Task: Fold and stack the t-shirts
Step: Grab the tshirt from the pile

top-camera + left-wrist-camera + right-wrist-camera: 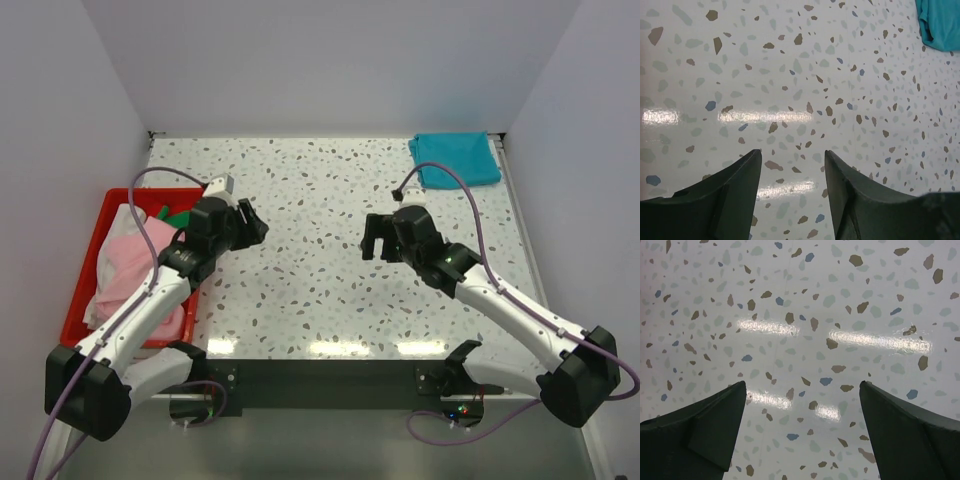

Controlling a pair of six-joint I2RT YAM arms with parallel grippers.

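Observation:
A folded teal t-shirt (455,158) lies at the table's far right corner; its edge shows in the left wrist view (941,22). A pink t-shirt (130,262), a white one (107,300) and a green one (172,215) lie bunched in the red tray (80,300) at the left. My left gripper (252,222) is open and empty above bare table, just right of the tray; its jaws stand apart (792,155). My right gripper (378,237) is open and empty over the table's middle, jaws wide apart (802,385).
White walls close in the table at the left, back and right. The speckled tabletop (320,270) lies between the two grippers. The arm bases sit on a black bar (320,385) at the near edge.

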